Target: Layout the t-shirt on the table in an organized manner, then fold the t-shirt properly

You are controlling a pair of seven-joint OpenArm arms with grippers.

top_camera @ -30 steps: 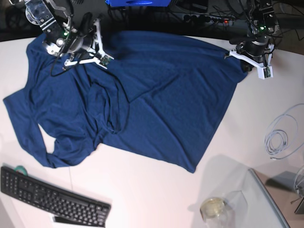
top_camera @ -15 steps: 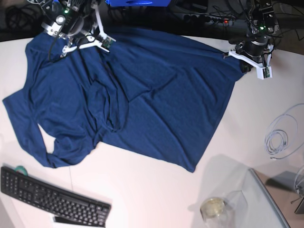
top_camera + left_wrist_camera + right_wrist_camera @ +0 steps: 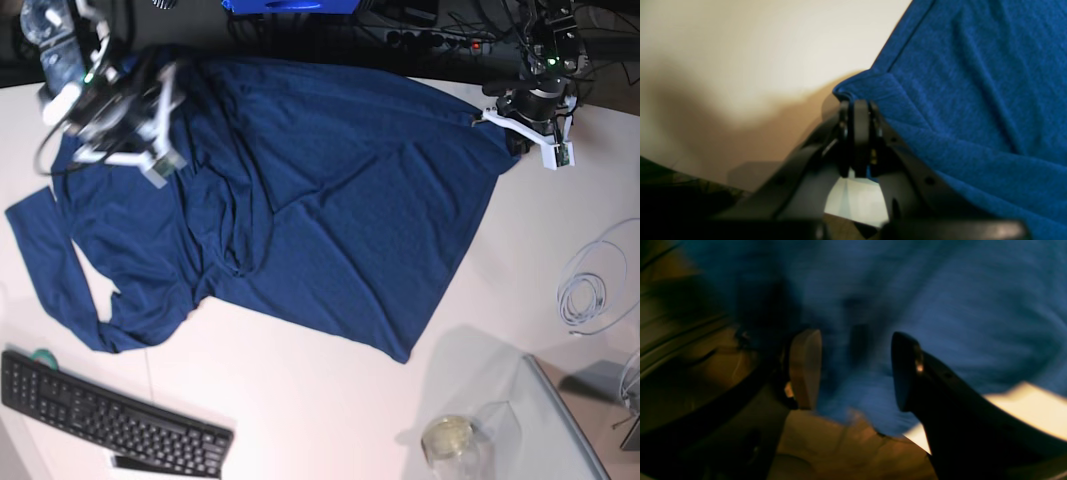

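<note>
While the t-shirt [image 3: 300, 200] lies spread but creased across the table [image 3: 300, 400], you are in the laying-out step, not folding yet. Your left gripper [image 3: 857, 110] has its jaws pressed together on a hem corner of the cloth, pinned right at its tips at the far edge. Your right gripper [image 3: 857, 370] stands with its jaws apart, cloth below and between them but nothing clamped that I can make out; the picture is blurred. Beneath and beside that right tool the fabric bunches into ridges running toward the sleeve. The next move probably calls for a fresh pinch there, then pulling away from the left tool to flatten it.
</note>
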